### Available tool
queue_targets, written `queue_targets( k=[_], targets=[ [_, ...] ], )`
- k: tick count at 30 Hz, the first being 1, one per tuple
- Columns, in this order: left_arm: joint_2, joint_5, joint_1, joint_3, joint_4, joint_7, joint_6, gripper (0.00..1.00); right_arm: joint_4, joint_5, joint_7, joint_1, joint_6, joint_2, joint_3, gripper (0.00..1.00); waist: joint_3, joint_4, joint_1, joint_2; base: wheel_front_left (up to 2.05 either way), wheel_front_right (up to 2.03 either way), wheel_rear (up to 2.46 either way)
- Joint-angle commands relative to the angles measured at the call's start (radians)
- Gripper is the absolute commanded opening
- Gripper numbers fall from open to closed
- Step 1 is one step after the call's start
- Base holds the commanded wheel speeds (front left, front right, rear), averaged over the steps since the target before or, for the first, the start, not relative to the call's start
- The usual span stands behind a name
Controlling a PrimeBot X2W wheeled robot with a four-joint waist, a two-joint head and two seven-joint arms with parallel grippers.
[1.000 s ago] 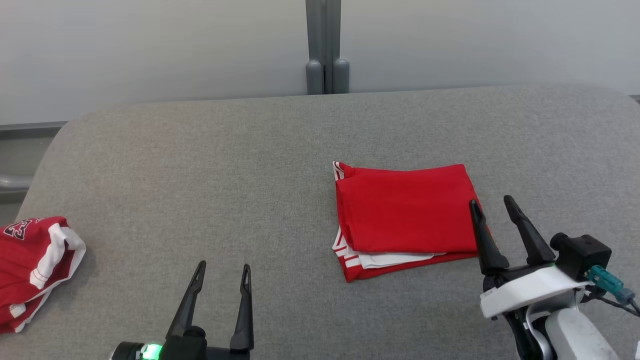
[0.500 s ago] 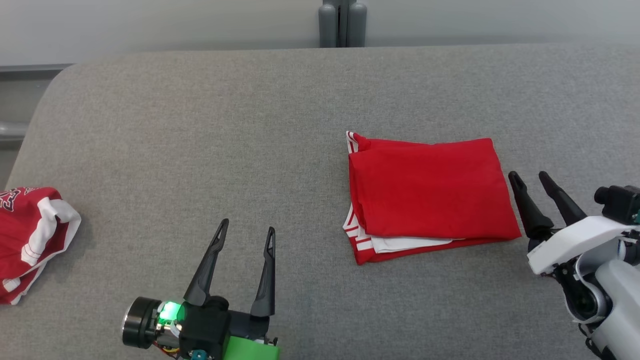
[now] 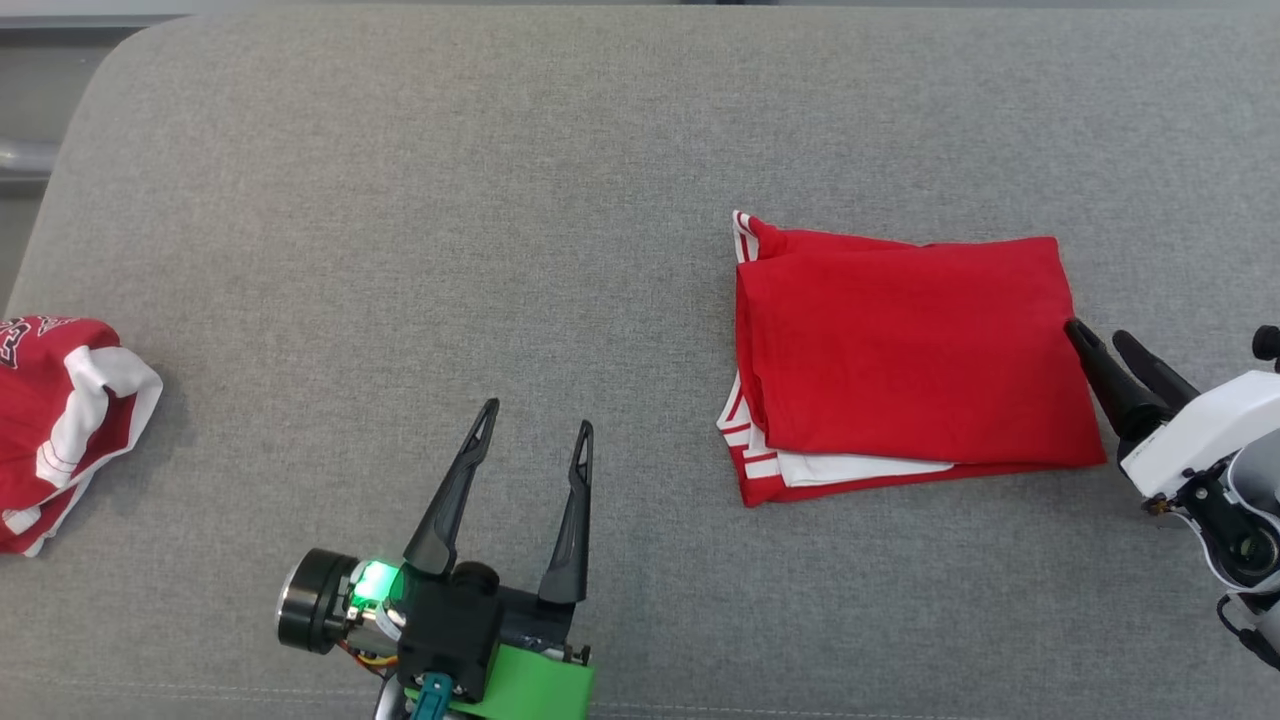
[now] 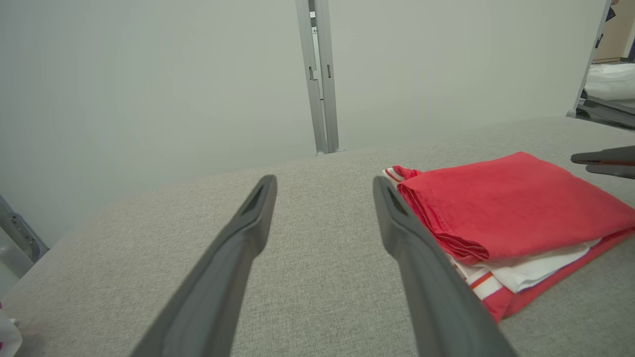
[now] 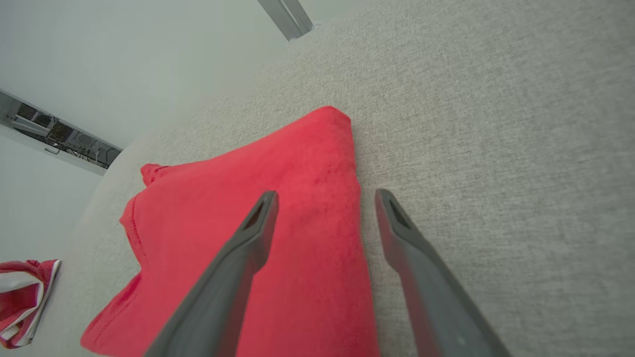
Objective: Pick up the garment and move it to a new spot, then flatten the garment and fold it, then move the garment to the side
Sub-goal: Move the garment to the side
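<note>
You see the folded red garment [image 3: 910, 350] lying right of centre on the grey padded table [image 3: 400, 200]. Your right gripper [image 3: 1096, 332] straddles its right edge, jaws spread, holding nothing. Your left gripper [image 3: 538, 416] hovers open, well apart from it, with a crumpled red-and-white jersey [image 3: 60, 420] at far left.

The grey cloth-covered table [image 3: 400, 200] bears a folded red garment [image 3: 910, 350] and, at left, perhaps a crumpled jersey [image 3: 60, 420].

The head camera has tipped further down. The right gripper [image 3: 1096, 332] has sunk flatter at the folded red jersey's [image 3: 900, 350] right edge
</note>
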Motion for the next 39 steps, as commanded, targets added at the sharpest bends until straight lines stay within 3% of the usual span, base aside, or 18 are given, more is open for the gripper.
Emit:
queue_targets(
  k=[1, 2, 3, 4, 6, 7, 8, 9, 13, 18, 24, 32, 39],
  targets=[
    [0.007, 0.004, -0.023, -0.007, 0.001, 0.000, 0.005, 1.00, 0.006, 0.020, 0.015, -0.013, 0.000, -0.013, 0.014, 0.88, 0.020, 0.015, 0.0000, 0.0000, 0.00, 0.00, 0.00],
    [0.007, 0.003, -0.027, -0.010, 0.003, 0.000, 0.006, 1.00, 0.007, 0.029, 0.022, -0.016, 0.000, -0.016, 0.025, 0.79, 0.024, 0.018, 0.0000, 0.0000, 0.00, 0.00, 0.00],
    [0.008, 0.003, -0.031, -0.014, 0.003, 0.000, 0.007, 1.00, 0.010, 0.036, 0.031, -0.019, 0.000, -0.023, 0.037, 0.60, 0.027, 0.020, 0.0000, 0.0000, 0.00, 0.00, 0.00],
    [0.008, 0.002, -0.034, -0.017, 0.004, 0.000, 0.009, 1.00, 0.014, 0.040, 0.035, -0.021, 0.000, -0.029, 0.046, 0.50, 0.030, 0.022, 0.0000, 0.0000, 0.00, 0.00, 0.00],
    [0.010, 0.000, -0.041, -0.024, 0.004, 0.000, 0.013, 1.00, 0.019, 0.051, 0.037, -0.030, 0.000, -0.040, 0.060, 0.48, 0.039, 0.024, 0.0000, 0.0000, 0.00, 0.00, 0.00],
    [0.011, -0.001, -0.045, -0.027, 0.005, 0.000, 0.015, 1.00, 0.019, 0.058, 0.034, -0.033, 0.000, -0.041, 0.067, 0.33, 0.042, 0.026, 0.0000, 0.0000, 0.00, 0.00, 0.00],
    [0.012, -0.002, -0.046, -0.030, 0.007, 0.000, 0.015, 1.00, 0.016, 0.064, 0.035, -0.035, 0.000, -0.042, 0.074, 0.09, 0.045, 0.027, 0.0000, 0.0000, 0.00, 0.00, 0.00],
    [0.013, -0.003, -0.048, -0.034, 0.008, 0.000, 0.016, 1.00, 0.008, 0.069, 0.037, -0.038, 0.000, -0.047, 0.084, 0.00, 0.047, 0.029, 0.0000, 0.0000, 0.00, 0.00, 0.00],
    [0.019, -0.006, -0.059, -0.039, 0.005, 0.000, 0.024, 1.00, -0.015, 0.058, 0.003, -0.061, 0.000, -0.086, 0.105, 0.00, 0.060, 0.026, 0.0000, 0.0000, 0.00, 0.00, 0.00],
    [0.024, -0.011, -0.085, -0.060, -0.046, 0.000, 0.000, 1.00, -0.005, 0.000, -0.068, -0.119, 0.000, -0.147, 0.127, 0.00, 0.102, 0.006, 0.0000, 0.0000, 0.00, 0.00, 0.00],
    [0.030, 0.009, -0.161, -0.086, -0.120, 0.000, -0.009, 1.00, 0.019, -0.057, -0.115, -0.245, 0.000, -0.238, 0.112, 0.00, 0.218, -0.033, 0.0000, 0.0000, 0.00, 0.00, 0.00],
    [0.055, 0.037, -0.301, -0.136, -0.203, 0.000, -0.010, 1.00, 0.076, -0.102, -0.156, -0.340, 0.000, -0.383, 0.015, 0.00, 0.389, -0.065, 0.0000, 0.0000, 0.00, 0.00, 0.00],
    [0.089, 0.044, -0.374, -0.181, -0.248, 0.000, 0.021, 1.00, 0.122, -0.128, -0.162, -0.334, 0.000, -0.499, -0.135, 0.00, 0.478, -0.081, 0.0000, 0.0000, 0.00, 0.00, 0.00]
  ],
)
